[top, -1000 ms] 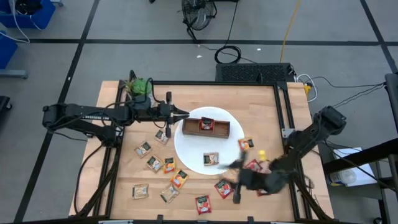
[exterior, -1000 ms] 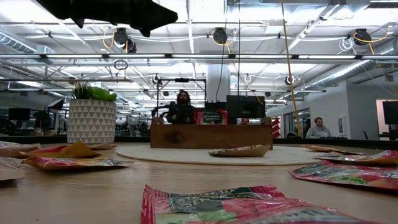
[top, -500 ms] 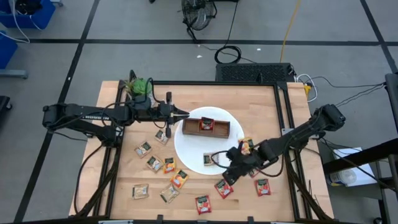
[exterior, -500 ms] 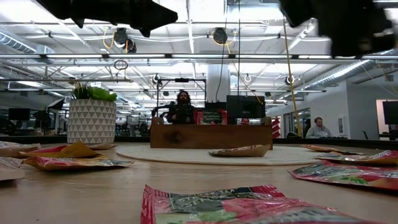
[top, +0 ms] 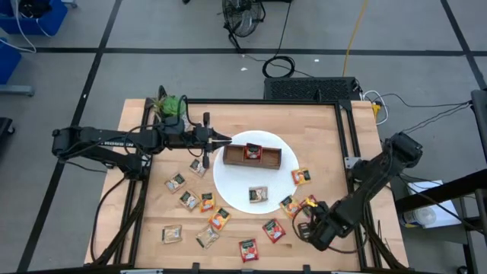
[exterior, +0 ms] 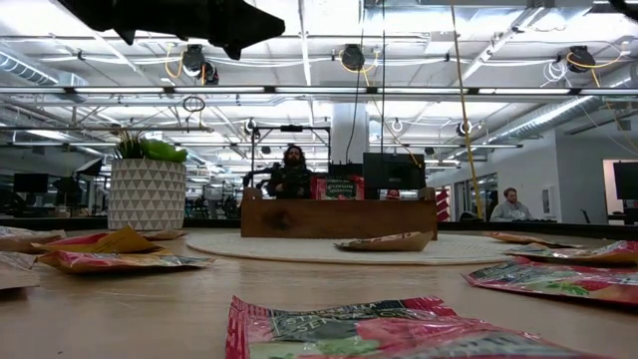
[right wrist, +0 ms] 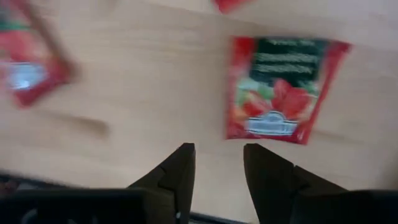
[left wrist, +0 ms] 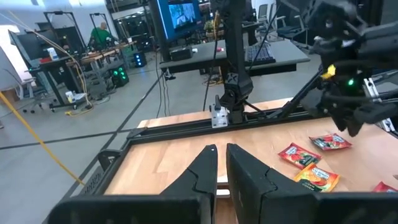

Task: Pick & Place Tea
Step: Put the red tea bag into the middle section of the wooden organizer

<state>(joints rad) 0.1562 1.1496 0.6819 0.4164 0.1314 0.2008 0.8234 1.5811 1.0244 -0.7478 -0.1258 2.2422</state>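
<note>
Several tea sachets lie flat on the wooden table, in red, orange and beige. One lies on the white plate and one sits in the brown tray. Over the near right part of the table my right gripper points down, open and holding nothing. A red sachet lies flat just ahead of its fingertips. In the high view the gripper covers that sachet. My left gripper hangs level at the tray's left end, shut and holding nothing.
A potted plant stands at the far left corner. Black frame rails run along the table's edges. More sachets are scattered at the near left, and two lie between the plate and my right gripper.
My right gripper has swung from beside the plate's near right rim back toward the table's near right corner. It has sunk lower, rolled at the wrist and tipped to point down at the table.
</note>
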